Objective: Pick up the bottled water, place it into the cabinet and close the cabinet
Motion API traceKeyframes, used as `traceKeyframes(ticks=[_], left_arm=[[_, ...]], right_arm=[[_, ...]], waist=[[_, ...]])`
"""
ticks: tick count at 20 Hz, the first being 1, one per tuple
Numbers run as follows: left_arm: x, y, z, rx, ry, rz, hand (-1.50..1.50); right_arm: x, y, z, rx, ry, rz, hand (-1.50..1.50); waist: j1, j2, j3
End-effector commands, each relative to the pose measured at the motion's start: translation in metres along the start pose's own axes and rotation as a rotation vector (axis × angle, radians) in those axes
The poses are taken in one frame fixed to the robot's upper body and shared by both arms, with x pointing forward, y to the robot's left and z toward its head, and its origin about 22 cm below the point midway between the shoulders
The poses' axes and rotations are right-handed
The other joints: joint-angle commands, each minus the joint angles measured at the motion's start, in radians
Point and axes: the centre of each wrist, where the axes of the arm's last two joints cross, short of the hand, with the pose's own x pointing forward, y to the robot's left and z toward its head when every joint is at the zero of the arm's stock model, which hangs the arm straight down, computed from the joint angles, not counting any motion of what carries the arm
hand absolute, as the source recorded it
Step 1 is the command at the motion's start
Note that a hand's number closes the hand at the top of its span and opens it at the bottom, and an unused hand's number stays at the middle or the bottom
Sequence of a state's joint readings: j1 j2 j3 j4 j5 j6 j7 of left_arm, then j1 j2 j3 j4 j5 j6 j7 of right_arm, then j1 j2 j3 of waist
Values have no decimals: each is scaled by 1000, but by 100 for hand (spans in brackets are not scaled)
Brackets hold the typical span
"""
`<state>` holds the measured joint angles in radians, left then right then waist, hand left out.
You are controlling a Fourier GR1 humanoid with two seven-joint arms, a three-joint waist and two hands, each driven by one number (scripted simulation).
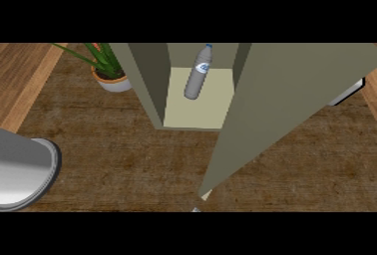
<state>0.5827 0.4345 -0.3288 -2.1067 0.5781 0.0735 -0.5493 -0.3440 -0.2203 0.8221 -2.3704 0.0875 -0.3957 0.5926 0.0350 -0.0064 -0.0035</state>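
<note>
On the brown counter [132, 159], the bottled water [198, 74] already stands inside the cabinet [151, 79] at twelve o'clock, so push its open door [287, 104] squarely shut (neither hand shows, so their fingers cannot be told).

I look down on a dark brown surface [125, 159] with a rough grain. Lighter wood boards [26, 84] run along its left side. A green plant in a small white pot [110, 74] stands near the back. At the left edge I see a big grey round shape [22, 172]. I cannot tell what it is.
</note>
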Motion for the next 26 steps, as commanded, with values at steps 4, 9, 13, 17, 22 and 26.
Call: traceKeyframes(ticks=[4, 9, 13, 17, 22, 26], left_arm=[[17, 24, 34, 21, 2, -14, 150], [34, 41, 37, 36, 0, -8, 150], [34, 55, 43, 29, -1, 3, 150], [39, 55, 44, 31, -35, -10, 150], [55, 76, 46, 40, -9, 11, 150], [59, 67, 57, 25, -11, -15, 150]], right_arm=[[7, 18, -66, -42, 3, -58, 150], [3, -15, -108, -76, 4, -48, 150], [-2, -34, -148, -80, 55, -35, 150], [-38, -60, -169, -99, 69, -14, 150], [-57, -77, -186, -89, 124, -20, 150], [-80, -84, -203, -121, 176, 8, 150]], waist=[[0, 3, 1], [-7, 8, 3], [-5, 10, 3], [-6, 12, 3], [-14, 10, 3], [-6, 8, 4]])
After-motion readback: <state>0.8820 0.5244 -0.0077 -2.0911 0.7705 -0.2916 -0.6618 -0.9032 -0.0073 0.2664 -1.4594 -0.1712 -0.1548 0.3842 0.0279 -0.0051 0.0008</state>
